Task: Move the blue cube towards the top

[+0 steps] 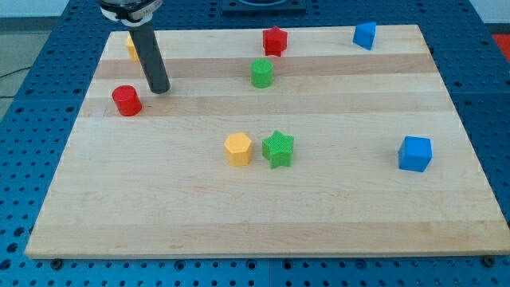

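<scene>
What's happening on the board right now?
My tip sits near the view's top left, just right of the red cylinder, touching no block. The blue cube I'm to push toward the top lies far off at the view's right, not yet reached. Another blue block sits at the top right.

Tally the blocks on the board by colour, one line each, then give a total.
Red: 2, red cylinder, red star
Green: 2, green cylinder, green star
Blue: 2, blue cube, blue block
Yellow: 2, yellow hexagon, yellow block
Total: 8
</scene>
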Robot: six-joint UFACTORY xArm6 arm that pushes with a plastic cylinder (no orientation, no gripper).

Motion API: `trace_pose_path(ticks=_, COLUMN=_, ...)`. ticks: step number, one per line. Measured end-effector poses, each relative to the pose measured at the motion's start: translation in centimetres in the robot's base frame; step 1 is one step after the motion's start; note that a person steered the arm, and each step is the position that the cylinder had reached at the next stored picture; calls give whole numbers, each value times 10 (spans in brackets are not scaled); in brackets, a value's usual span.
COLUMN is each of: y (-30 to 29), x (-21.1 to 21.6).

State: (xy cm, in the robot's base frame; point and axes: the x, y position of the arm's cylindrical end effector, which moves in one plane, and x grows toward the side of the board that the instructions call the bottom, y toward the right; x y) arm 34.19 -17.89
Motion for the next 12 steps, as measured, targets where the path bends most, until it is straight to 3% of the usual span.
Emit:
trace_pose_path(ticks=3, y=-18, x=-14)
trace_pose_path(ticks=4, y=50, x=8)
trace_pose_path(ticks=5, y=156, x=16)
trace_pose_path(ticks=6, y=256, x=88)
trace_pose_path(ticks=7, y=278, x=177)
trace_pose_path(ticks=8, y=318, x=215)
trace_pose_path(ticks=10, y=359, x=156)
trace_pose_path(ticks=12, y=369, x=194)
